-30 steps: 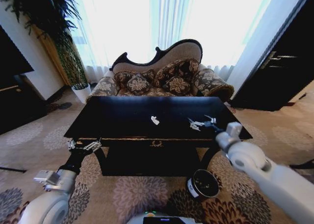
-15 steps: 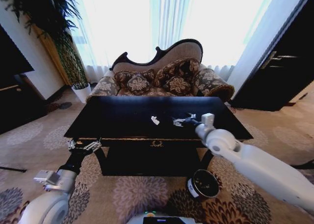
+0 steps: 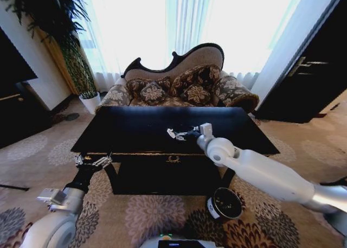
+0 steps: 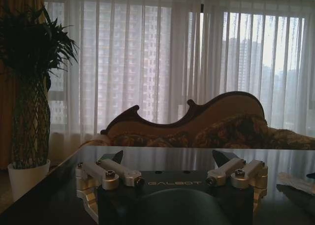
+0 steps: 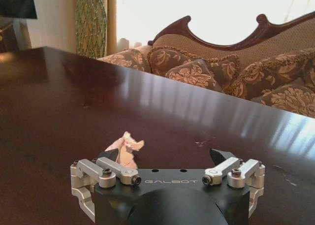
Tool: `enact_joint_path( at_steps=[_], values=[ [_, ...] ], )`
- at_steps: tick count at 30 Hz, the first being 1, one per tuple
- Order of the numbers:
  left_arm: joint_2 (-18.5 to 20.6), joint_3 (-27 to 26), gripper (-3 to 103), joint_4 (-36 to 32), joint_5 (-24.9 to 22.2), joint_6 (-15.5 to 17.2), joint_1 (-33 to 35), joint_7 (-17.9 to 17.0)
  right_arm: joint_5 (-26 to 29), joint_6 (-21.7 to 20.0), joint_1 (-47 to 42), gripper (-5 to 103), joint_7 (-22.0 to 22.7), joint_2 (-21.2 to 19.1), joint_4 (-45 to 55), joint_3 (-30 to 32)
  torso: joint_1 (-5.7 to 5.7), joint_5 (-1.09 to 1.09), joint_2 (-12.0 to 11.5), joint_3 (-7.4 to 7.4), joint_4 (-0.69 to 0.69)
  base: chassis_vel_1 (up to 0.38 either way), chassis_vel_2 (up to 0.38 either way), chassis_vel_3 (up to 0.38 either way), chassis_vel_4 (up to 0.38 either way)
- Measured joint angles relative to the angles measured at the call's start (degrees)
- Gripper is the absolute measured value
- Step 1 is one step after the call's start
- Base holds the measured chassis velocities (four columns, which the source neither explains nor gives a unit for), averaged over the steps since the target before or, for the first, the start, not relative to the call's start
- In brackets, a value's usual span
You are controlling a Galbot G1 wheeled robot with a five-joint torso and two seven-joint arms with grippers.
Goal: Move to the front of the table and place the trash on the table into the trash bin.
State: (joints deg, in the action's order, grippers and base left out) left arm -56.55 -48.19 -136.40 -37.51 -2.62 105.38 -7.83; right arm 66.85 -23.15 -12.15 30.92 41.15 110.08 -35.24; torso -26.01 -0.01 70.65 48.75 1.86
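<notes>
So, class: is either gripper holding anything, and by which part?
Nothing is held. The right gripper is open beside the paper scrap on the table; the left gripper is open at the table's front edge.

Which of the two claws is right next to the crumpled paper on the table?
The right claw, open and reaching over the black table with the white crumpled paper just off its tips. The left claw sits open at the table's front left corner, far from it.
</notes>
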Motion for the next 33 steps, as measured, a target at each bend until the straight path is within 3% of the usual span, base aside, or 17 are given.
enact_joint_path(
  at_steps=[26,33],
  values=[
    [0.0,0.0,100,0.0,0.0,0.0,0.0,0.0,-2.3,-0.2,0.7,103,1.0,5.6,-3.1,-4.0,0.00,0.00,0.0,0.00,0.00,0.000,0.000,0.000,0.000],
    [0.0,0.0,100,0.0,0.0,0.0,0.0,0.0,-2.4,0.1,0.4,84,0.9,6.4,-3.6,-4.0,0.01,0.00,0.0,0.00,0.00,0.000,0.000,0.000,0.000]
  ],
)
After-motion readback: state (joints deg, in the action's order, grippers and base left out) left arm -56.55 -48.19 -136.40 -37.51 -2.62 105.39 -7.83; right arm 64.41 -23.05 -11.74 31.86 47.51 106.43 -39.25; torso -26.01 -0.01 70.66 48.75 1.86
